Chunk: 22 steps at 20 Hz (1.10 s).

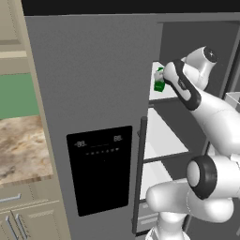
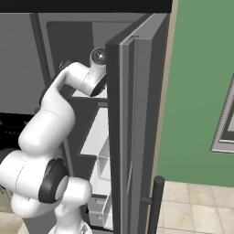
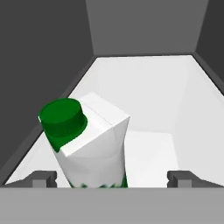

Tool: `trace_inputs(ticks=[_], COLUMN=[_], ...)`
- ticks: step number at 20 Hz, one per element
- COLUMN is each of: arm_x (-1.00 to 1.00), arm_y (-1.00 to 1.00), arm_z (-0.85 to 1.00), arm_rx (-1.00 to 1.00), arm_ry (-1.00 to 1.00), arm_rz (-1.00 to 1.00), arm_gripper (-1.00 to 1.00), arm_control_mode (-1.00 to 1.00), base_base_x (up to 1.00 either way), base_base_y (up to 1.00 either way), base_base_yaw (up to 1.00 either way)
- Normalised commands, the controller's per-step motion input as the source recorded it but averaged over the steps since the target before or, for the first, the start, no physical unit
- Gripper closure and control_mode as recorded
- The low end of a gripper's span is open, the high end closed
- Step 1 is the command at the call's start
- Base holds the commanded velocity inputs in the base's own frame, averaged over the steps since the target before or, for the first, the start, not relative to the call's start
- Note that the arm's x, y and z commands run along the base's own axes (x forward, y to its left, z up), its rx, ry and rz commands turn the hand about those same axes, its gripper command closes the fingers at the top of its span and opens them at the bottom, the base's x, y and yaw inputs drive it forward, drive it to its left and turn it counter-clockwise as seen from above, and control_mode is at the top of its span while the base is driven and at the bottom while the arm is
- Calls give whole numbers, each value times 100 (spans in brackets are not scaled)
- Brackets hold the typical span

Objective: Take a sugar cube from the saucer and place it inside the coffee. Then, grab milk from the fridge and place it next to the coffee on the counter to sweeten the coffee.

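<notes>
The fridge (image 1: 93, 84) stands with its right door (image 2: 137, 114) swung open, and my arm reaches into its upper white shelf (image 3: 175, 100). On that shelf stands the milk (image 3: 94, 140), a white carton with a green cap, also seen as the small green-and-white milk (image 1: 159, 83) just left of my hand. My gripper (image 3: 112, 178) is open, with one fingertip on each side of the carton's lower body and a gap between each fingertip and the carton. The sugar cube, the saucer and the coffee are out of view.
The fridge's left door carries a black display panel (image 1: 99, 168) and a long vertical handle (image 1: 140, 173). Lower white shelves (image 1: 161, 136) and drawers sit below my arm. A stretch of the marbled counter (image 1: 21, 147) over beige cabinets lies left of the fridge.
</notes>
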Motion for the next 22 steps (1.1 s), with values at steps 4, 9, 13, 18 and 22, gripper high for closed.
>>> trace_inputs(ticks=[4,9,13,18,22], arm_x=[4,7,16,14,12], arm_y=[0,5,3,0,0], arm_z=[-2,-7,-8,-1,0], arm_rx=[0,0,0,0,0], arm_ry=[0,0,0,0,0], arm_rz=[0,0,0,0,0], arm_gripper=[-100,-100,-100,-100,-100], arm_control_mode=[-100,-100,-100,-100,-100], base_base_x=[0,0,0,0,0], base_base_y=[0,0,0,0,0], base_base_yaw=[0,0,0,0,0])
